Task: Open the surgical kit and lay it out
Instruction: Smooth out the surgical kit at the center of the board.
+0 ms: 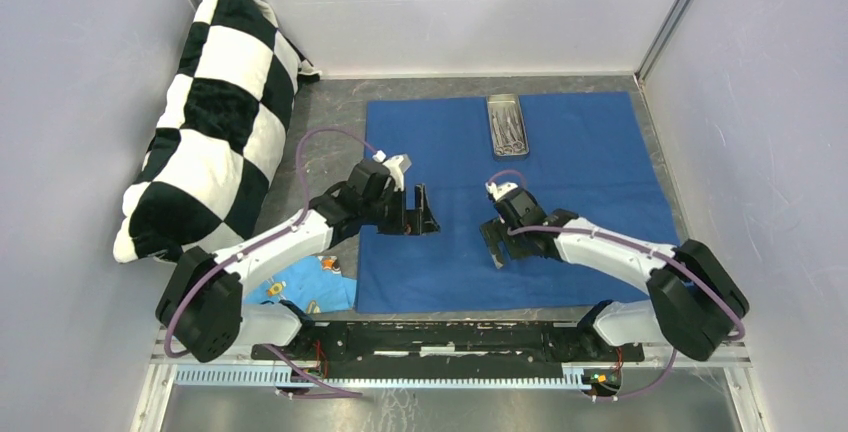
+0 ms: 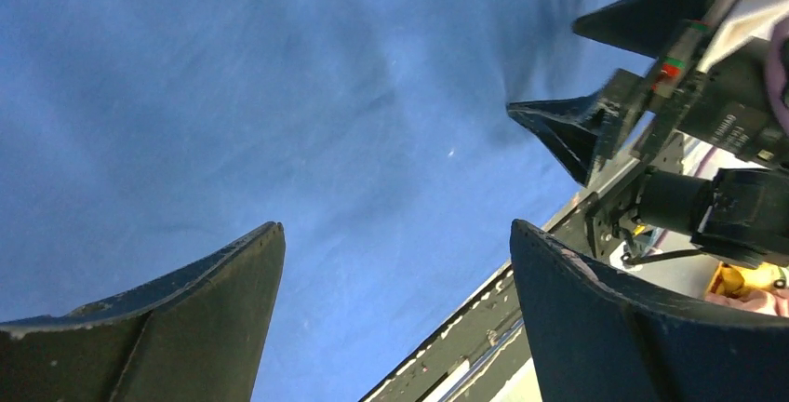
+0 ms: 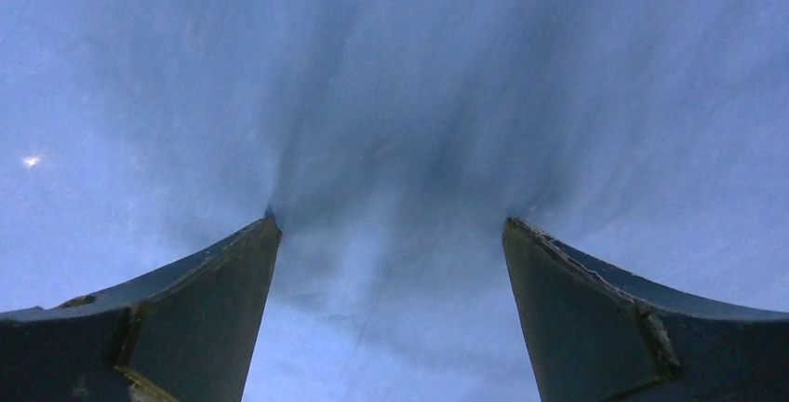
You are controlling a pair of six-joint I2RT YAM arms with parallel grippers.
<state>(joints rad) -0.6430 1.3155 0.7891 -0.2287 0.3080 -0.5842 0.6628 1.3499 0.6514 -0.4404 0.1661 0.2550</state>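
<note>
The top external camera looks down from above and behind the arm bases, far enough off to take in the whole table and the spread dark blue cloth wrap. The left wrist camera sits low and close over that wrap, facing past the left fingers across the cloth to the right gripper and the black rail at the table's near edge. The right wrist camera is nearer still, aimed between the right fingers at cloth that fills its frame; all three views share the wrap.
</note>
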